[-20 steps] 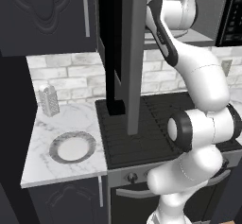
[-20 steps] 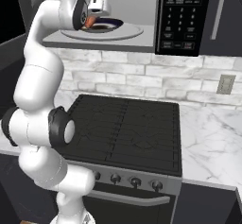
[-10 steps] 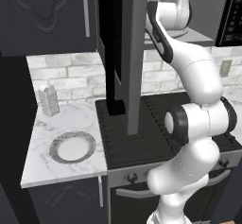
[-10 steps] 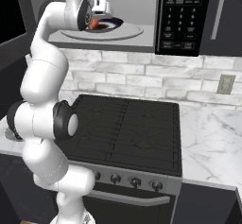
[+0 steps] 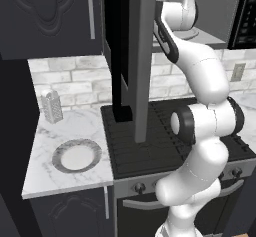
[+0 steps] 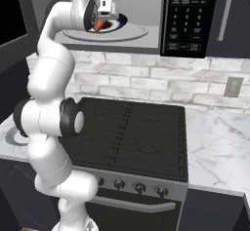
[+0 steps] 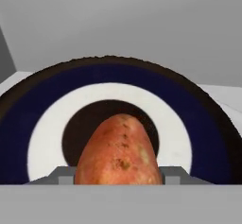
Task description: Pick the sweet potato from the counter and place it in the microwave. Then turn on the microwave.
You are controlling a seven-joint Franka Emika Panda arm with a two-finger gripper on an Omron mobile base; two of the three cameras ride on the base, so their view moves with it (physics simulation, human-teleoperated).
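Note:
The sweet potato (image 7: 120, 154), an orange-red oval, sits between the fingers of my gripper (image 7: 118, 175), which is shut on it. It presses on and tips up the round plate (image 7: 47, 138) with a dark blue ring and dark centre inside the microwave (image 6: 146, 1). From the right base view, the gripper (image 6: 101, 22) and sweet potato (image 6: 98, 26) are inside the pale cavity over the plate (image 6: 122, 31). The microwave door (image 5: 142, 56) stands open, edge-on. The black button panel (image 6: 188, 18) lies right of the cavity.
A black ridged stovetop (image 6: 136, 127) lies below the microwave. The marble counter (image 5: 80, 126) on the left carries a grey-rimmed plate (image 5: 76, 157) and a metal grater (image 5: 51, 106). More counter (image 6: 215, 137) runs right of the stove, with a wall socket (image 6: 233, 86) above.
The arm has reached a little further into the microwave, carrying the sweet potato to the right over the round plate.

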